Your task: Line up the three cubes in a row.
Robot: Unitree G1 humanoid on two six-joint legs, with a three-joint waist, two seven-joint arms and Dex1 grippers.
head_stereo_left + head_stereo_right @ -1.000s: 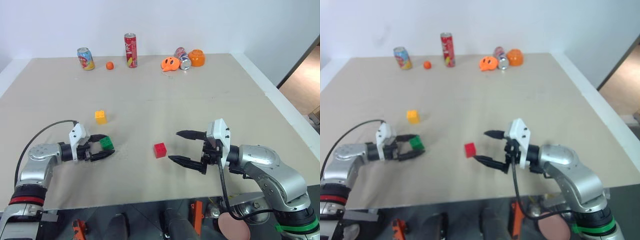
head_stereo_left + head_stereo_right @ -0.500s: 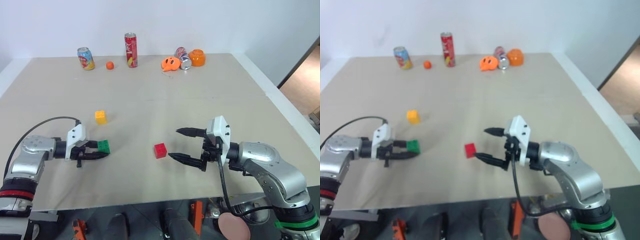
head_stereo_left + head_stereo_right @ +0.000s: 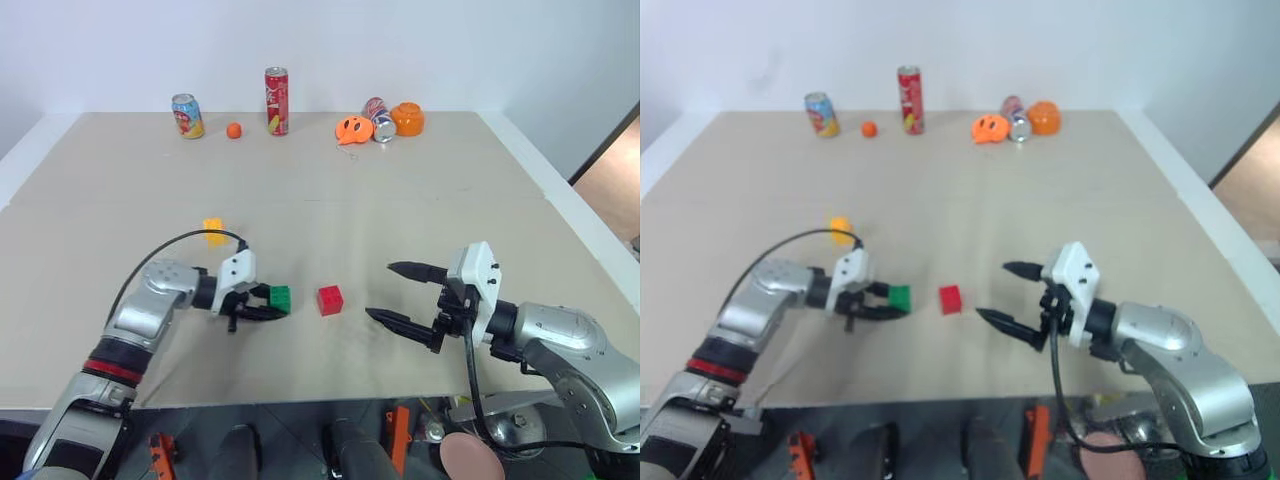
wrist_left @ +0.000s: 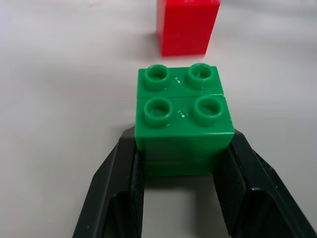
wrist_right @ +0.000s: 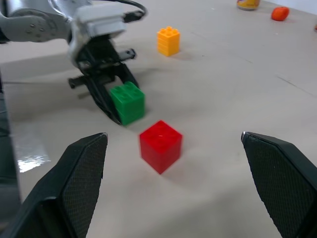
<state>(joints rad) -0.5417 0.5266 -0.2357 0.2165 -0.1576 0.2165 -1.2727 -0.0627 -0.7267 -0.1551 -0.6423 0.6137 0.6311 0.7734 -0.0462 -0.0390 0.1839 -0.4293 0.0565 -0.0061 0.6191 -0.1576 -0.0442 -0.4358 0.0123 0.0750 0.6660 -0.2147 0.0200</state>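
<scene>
My left gripper [image 4: 183, 163] is clamped on the green cube [image 3: 280, 297], both fingers [image 4: 126, 198] pressed to its sides, studs up. The cube sits low at the table [image 3: 420, 200], just beside the red cube [image 3: 330, 299], a small gap between them; I can't tell if it is touching the surface or a hair above. My right gripper [image 3: 400, 293] hangs spread wide and empty on the right side of the red cube, near it but apart.

The yellow cube [image 3: 213, 230] sits alone farther back, off to my left, well apart from the other two and partly behind my left arm's cable [image 3: 170, 245].

Step in hand, as I read it: placing green next to red, the first pair of the row. Roughly a third to halfway through, yellow untouched.

Next move calls for: square green against red's side, set it flat, let go without nudging red. Then fetch yellow and bring it down to the same line, probably on green's open side so the row runs across in front of me. Risk: a finger drags green askew on release, or bumps red since the gap is tight.

Cans [image 3: 276, 100], the small orange ball [image 3: 233, 130] and the orange toys [image 3: 348, 129] at the back edge stay out of it.
</scene>
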